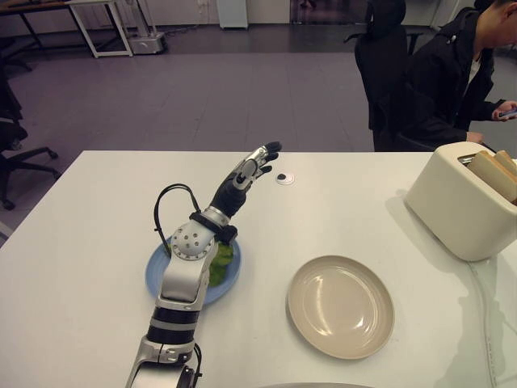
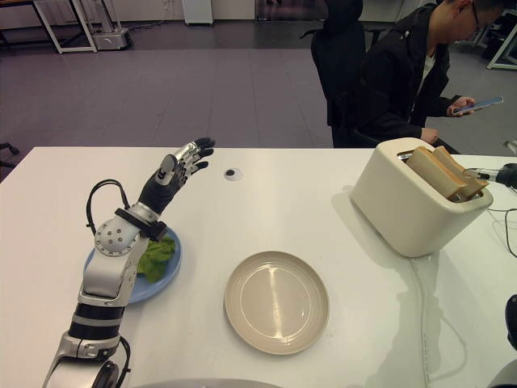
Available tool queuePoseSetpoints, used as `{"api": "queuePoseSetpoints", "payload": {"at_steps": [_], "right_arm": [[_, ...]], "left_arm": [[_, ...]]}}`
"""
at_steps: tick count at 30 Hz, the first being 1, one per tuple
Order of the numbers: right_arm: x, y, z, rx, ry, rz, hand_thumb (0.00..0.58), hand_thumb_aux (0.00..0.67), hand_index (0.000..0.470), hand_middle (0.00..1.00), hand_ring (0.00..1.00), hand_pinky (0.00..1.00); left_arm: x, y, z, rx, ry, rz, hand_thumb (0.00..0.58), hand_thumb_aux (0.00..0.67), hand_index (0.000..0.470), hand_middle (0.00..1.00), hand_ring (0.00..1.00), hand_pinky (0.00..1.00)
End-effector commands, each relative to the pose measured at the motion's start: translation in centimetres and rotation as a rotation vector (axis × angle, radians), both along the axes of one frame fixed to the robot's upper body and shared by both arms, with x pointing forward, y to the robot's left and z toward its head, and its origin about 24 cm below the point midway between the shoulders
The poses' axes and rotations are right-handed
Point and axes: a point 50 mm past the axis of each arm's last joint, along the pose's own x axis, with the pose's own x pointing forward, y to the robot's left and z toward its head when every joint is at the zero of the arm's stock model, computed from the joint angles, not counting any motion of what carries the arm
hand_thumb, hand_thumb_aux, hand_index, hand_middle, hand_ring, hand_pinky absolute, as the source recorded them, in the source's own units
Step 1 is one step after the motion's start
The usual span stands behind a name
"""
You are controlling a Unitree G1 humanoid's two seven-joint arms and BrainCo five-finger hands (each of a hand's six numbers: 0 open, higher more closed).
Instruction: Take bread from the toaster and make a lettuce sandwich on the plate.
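Bread (image 2: 440, 171), 2 slices, is sticking up out of the toaster (image 2: 404, 212), which is standing far right of the plate (image 2: 276, 301) and well apart from it. Plate is lying bare on the table (image 2: 283, 218), with nothing sitting on it. Lettuce (image 2: 157, 257) is resting on a blue dish (image 2: 166, 283) left of the plate, near it but not touching. Left hand (image 2: 182, 166) is hanging in the air up and left of the plate, beyond the blue dish, with fingers stretching out straight and holding nothing. A small white disc with a black spot (image 2: 233, 173) is sitting on the tabletop behind the plate, near that hand. I'm judging this as the very start: no slice pulled, no lettuce moved, plate not yet loaded. What's remaining, as I'm reading it: taking 1 slice out and laying it on the plate, putting lettuce on top, then capping with slice 2. Toaster is sitting on the opposite side of the plate from this hand, so a reach from here is looking long.
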Motion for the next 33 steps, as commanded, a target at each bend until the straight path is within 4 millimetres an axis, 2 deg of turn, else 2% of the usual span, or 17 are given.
{"api": "queuePoseSetpoints", "payload": {"at_steps": [1, 2, 3, 4, 6, 7, 8, 9, 14, 19, 21, 24, 26, 29, 31, 33], "right_arm": [[0.4, 0.6, -1.4, 0.009, 0.047, 0.027, 0.058, 0.034, 0.024, 0.0, 0.0, 0.0], [0.4, 0.6, -1.5, 0.009, 0.052, 0.029, 0.005, 0.003, 0.002, 0.0, 0.0, 0.0], [0.4, 0.6, -1.6, 0.01, 0.055, 0.031, 0.005, 0.003, 0.002, 0.0, 0.0, 0.0], [0.3, 0.6, -1.6, 0.011, 0.056, 0.033, 0.291, 0.197, 0.138, 0.0, 0.0, 0.0], [0.4, 0.7, -1.7, 0.011, 0.06, 0.042, 0.357, 0.255, 0.179, 0.0, 0.0, 0.0], [0.5, 0.8, -1.8, 0.011, 0.062, 0.051, 0.452, 0.355, 0.249, 0.0, 0.0, 0.0], [0.5, 0.9, -1.9, 0.012, 0.067, 0.06, 0.569, 0.578, 0.405, 0.0, 0.0, 0.0], [0.7, 1.1, -2.1, 0.012, 0.072, 0.07, 0.58, 0.67, 0.47, 0.0, 0.0, 0.0], [1.5, 2.2, -2.7, 0.021, 0.084, 0.127, 0.58, 0.67, 0.47, 0.0, 0.0, 0.0], [2.3, 3.0, -1.6, 0.032, 0.037, 0.161, 0.58, 0.67, 0.47, 0.0, 0.0, 0.0], [2.5, 2.9, 0.1, 0.101, -0.063, 0.142, 0.58, 0.67, 0.47, 0.0, 0.0, 0.0], [3.4, 3.2, 3.3, 0.352, -0.262, 0.118, 0.58, 0.67, 0.47, 0.0, 0.0, 0.0], [4.2, 3.9, 4.6, 0.494, -0.341, 0.132, 0.58, 0.67, 0.47, 0.0, 0.0, 0.0], [4.4, 4.1, 7.5, 0.676, -0.472, 0.148, 0.58, 0.67, 0.47, 0.0, 0.0, 0.0], [4.7, 4.8, 9.3, 0.769, -0.527, 0.196, 0.58, 0.67, 0.47, 0.0, 0.0, 0.0], [5.4, 6.0, 9.9, 0.86, -0.498, 0.269, 0.58, 0.67, 0.47, 0.0, 0.0, 0.0]], "left_arm": [[0.2, 0.3, 0.2, 0.013, -0.007, 0.01, 0.0, 0.0, 0.0, 0.0, 0.0, 0.0], [0.2, 0.3, 0.2, 0.013, -0.007, 0.009, 0.0, 0.0, 0.0, 0.0, 0.0, 0.0], [0.3, 0.3, 0.2, 0.014, -0.007, 0.008, 0.0, 0.0, 0.0, 0.0, 0.0, 0.0], [0.3, 0.3, 0.2, 0.015, -0.007, 0.007, 0.0, 0.0, 0.0, 0.0, 0.0, 0.0], [0.3, 0.3, 0.2, 0.015, -0.008, 0.007, 0.0, 0.0, 0.0, 0.0, 0.0, 0.0], [0.3, 0.3, 0.2, 0.015, -0.008, 0.007, 0.0, 0.0, 0.0, 0.0, 0.0, 0.0], [0.3, 0.3, 0.2, 0.016, -0.009, 0.007, 0.0, 0.0, 0.0, 0.0, 0.0, 0.0], [0.3, 0.3, 0.2, 0.016, -0.009, 0.01, 0.0, 0.0, 0.0, 0.0, 0.0, 0.0], [0.5, 0.5, 0.1, 0.024, -0.009, 0.019, 0.0, 0.0, 0.0, 0.0, 0.0, 0.0], [0.6, 0.5, 0.1, 0.029, -0.012, 0.018, 0.0, 0.0, 0.0, 0.0, 0.0, 0.0], [0.6, 0.5, 0.1, 0.029, -0.013, 0.019, 0.0, 0.0, 0.0, 0.0, 0.0, 0.0], [0.4, 0.6, 0.0, 0.03, -0.017, 0.031, 0.0, 0.0, 0.0, 0.0, 0.0, 0.0], [0.2, 0.8, 0.0, 0.032, -0.019, 0.045, 0.0, 0.0, 0.0, 0.0, 0.0, 0.0], [0.2, 0.5, 0.0, 0.034, -0.02, 0.04, 0.0, 0.0, 0.0, 0.0, 0.0, 0.0], [0.2, 0.5, 0.1, 0.035, -0.021, 0.041, 0.0, 0.0, 0.0, 0.0, 0.0, 0.0], [0.1, 0.5, 0.1, 0.036, -0.021, 0.041, 0.0, 0.0, 0.0, 0.0, 0.0, 0.0]]}}
